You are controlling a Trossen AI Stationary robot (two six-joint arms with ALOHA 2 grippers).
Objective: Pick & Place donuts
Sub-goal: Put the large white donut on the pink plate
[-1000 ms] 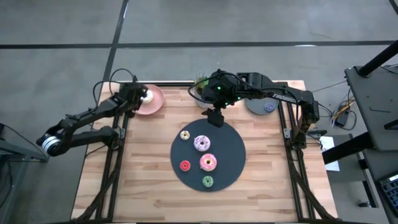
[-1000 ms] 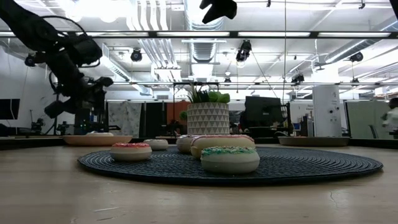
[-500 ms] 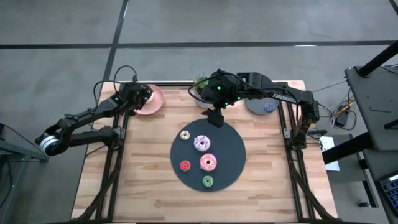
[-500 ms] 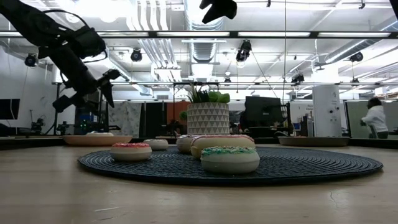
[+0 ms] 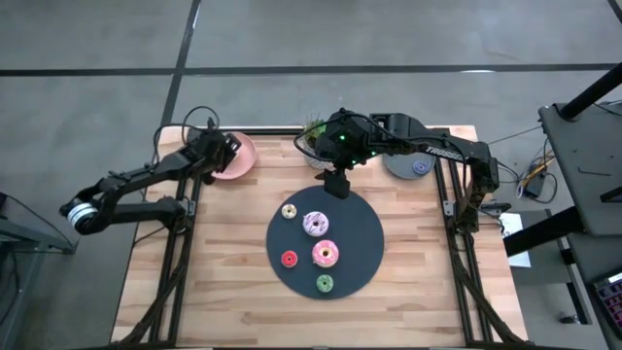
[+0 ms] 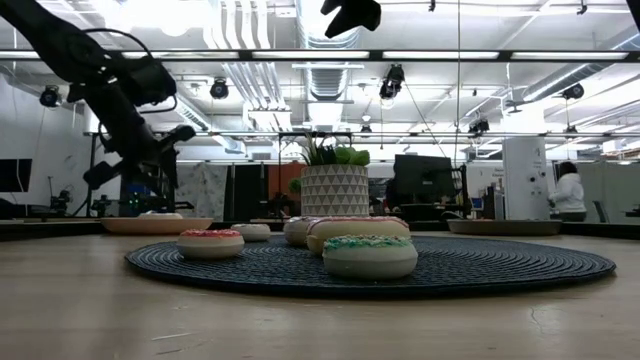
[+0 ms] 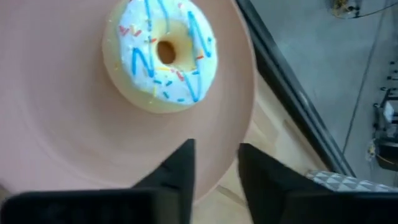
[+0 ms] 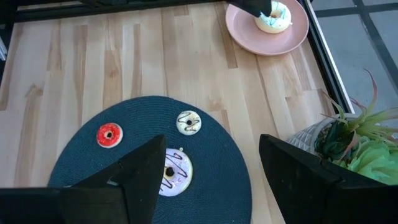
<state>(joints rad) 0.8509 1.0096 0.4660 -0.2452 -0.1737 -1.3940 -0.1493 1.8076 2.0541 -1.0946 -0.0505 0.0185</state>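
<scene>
A white donut with blue streaks [image 7: 163, 53] lies flat on the pink plate [image 7: 56, 124] at the table's far left. My left gripper [image 7: 216, 171] hangs above that plate's rim, beside the donut. Its fingers are open by a narrow gap with nothing between them. Five donuts lie on the dark round mat [image 5: 360, 233]: cream [image 5: 289, 211], purple-white [image 5: 315, 224], red [image 5: 289, 259], pink [image 5: 325, 255] and green [image 5: 324, 283]. A blue donut [image 5: 420, 167] rests on the grey plate [image 5: 400, 163]. My right gripper [image 8: 211, 168] waits open, high above the mat's far edge.
A potted plant [image 5: 313, 144] in a white patterned pot stands at the far edge between the two plates. Bare wood lies to the left and right of the mat and along the near edge. A person walks in the room behind [image 6: 567, 190].
My left gripper has turned a little above the pink plate and now hides the white donut in the high view. In the low view its fingers have drawn closer together, with nothing between them. The donuts and my right arm have kept still.
</scene>
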